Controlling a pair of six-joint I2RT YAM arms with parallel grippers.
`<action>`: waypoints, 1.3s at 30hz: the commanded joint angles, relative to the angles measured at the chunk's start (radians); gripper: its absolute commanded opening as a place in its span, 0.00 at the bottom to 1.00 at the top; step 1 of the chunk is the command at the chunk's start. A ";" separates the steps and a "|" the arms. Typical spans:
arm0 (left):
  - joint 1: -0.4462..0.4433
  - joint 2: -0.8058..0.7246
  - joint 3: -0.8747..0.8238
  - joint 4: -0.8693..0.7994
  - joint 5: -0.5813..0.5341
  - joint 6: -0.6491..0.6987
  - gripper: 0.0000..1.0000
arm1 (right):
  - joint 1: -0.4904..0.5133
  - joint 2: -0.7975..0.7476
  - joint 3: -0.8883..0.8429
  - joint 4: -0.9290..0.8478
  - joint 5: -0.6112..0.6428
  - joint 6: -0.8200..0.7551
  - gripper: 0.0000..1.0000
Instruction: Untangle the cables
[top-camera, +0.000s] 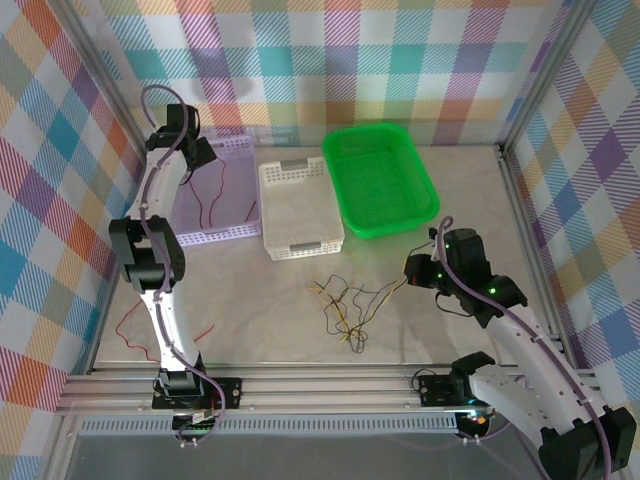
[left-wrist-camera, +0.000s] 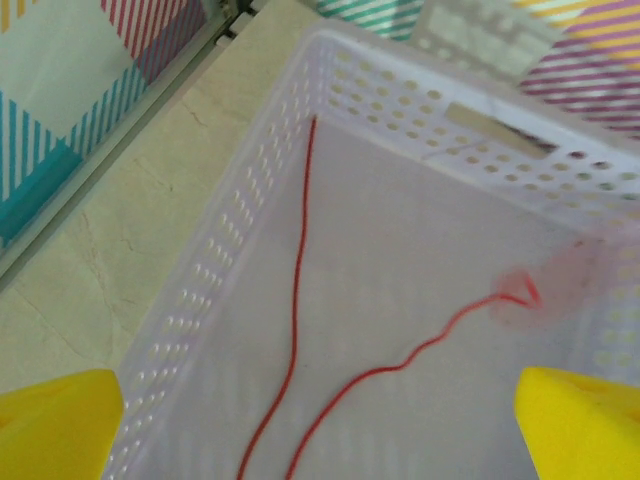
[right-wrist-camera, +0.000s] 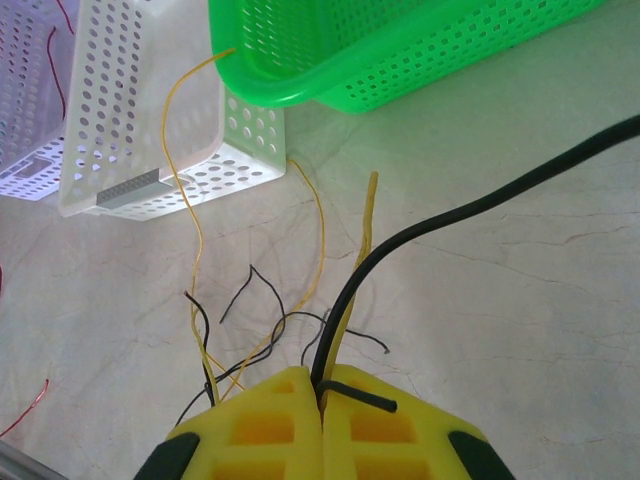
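Plainly, the right claw (right-wrist-camera: 322, 385) is clamped on a thin yellow wire (right-wrist-camera: 368, 215) at the right end of the tangle of thin yellow and black cables (top-camera: 345, 300), which stretches leftward from it across the worktop (top-camera: 260, 320) in front of the white perforated plastic basket (top-camera: 300, 248). The left claw (left-wrist-camera: 320, 425) hangs parted over a loose red wire (left-wrist-camera: 296, 300) left of that basket, farther off.

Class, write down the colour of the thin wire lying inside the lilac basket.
The wire is red; the left wrist view shows it best.
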 joint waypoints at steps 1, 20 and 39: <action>0.011 -0.126 -0.076 0.142 0.083 -0.043 1.00 | 0.011 0.003 -0.002 0.027 0.009 0.008 0.00; 0.011 -0.230 -0.311 0.213 0.177 -0.138 1.00 | 0.036 0.001 0.022 0.013 0.023 0.006 0.00; 0.040 -0.549 -0.763 0.177 0.102 -0.421 1.00 | 0.044 0.017 -0.012 0.032 -0.004 0.000 0.00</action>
